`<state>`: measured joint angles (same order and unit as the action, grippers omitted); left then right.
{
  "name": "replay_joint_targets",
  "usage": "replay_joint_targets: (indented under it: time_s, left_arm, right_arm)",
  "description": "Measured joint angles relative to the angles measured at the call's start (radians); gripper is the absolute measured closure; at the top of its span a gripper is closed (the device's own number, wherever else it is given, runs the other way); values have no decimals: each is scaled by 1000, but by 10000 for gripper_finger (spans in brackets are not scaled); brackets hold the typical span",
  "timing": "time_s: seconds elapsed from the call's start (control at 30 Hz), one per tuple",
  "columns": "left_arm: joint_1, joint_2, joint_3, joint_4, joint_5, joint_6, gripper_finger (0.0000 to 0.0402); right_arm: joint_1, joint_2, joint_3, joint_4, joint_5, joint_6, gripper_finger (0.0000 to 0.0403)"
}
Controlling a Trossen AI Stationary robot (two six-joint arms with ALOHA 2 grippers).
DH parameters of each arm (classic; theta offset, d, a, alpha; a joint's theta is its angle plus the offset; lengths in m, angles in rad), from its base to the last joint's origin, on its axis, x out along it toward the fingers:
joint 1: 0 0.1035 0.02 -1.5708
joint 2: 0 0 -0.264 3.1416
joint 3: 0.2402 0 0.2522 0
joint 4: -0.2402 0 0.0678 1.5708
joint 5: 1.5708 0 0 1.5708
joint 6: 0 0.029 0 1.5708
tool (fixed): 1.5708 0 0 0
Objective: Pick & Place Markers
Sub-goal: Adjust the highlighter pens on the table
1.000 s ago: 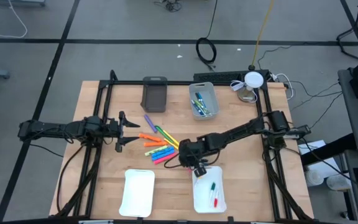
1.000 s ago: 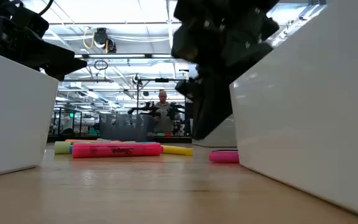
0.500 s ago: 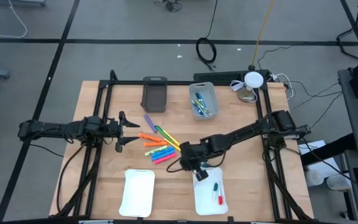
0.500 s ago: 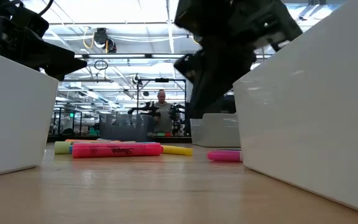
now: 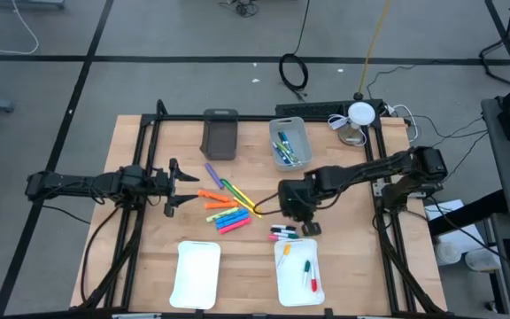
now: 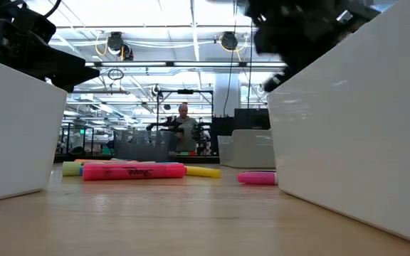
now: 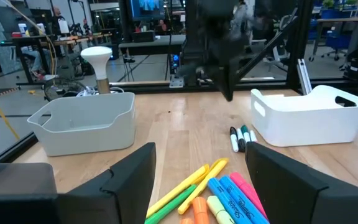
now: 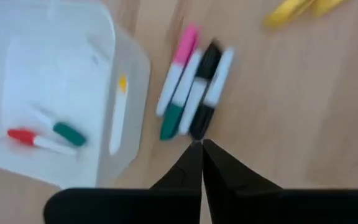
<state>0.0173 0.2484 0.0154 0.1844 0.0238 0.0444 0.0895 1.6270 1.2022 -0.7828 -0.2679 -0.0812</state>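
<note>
Hovering right tool (image 5: 309, 229) shut, empty | left tool (image 5: 172, 187) open, empty | markers (image 5: 226, 206) on wooden table (image 5: 149, 239)

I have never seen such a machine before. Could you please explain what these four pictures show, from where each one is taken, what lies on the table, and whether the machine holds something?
Two dark robot arms work at a wooden table. One camera looks straight down, one sits at table-top height, and one rides on each wrist. The left gripper waits open at the table's left edge. The right gripper is shut, empty, above a few thin markers lying beside the right white tray. That tray holds three thin markers; the left white tray looks empty. Chunky coloured markers lie mid-table. At the far edge stand a dark grey bin and a lighter bin with pens inside.
</note>
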Motion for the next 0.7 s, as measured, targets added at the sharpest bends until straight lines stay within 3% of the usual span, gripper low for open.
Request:
replay_joint_targets:
  time_s: [0.23, 0.43, 0.7]
  left_arm:
    - [0, 0, 0, 0, 0, 0, 151]
    - [0, 0, 0, 0, 0, 0, 151]
    - [0, 0, 0, 0, 0, 0, 151]
  right_arm:
    - [-28, -3, -219, 55, -83, 18, 403]
    - [-29, -4, -384, 337, -209, 67, 403]
    - [-33, -7, -455, 505, -247, 75, 403]
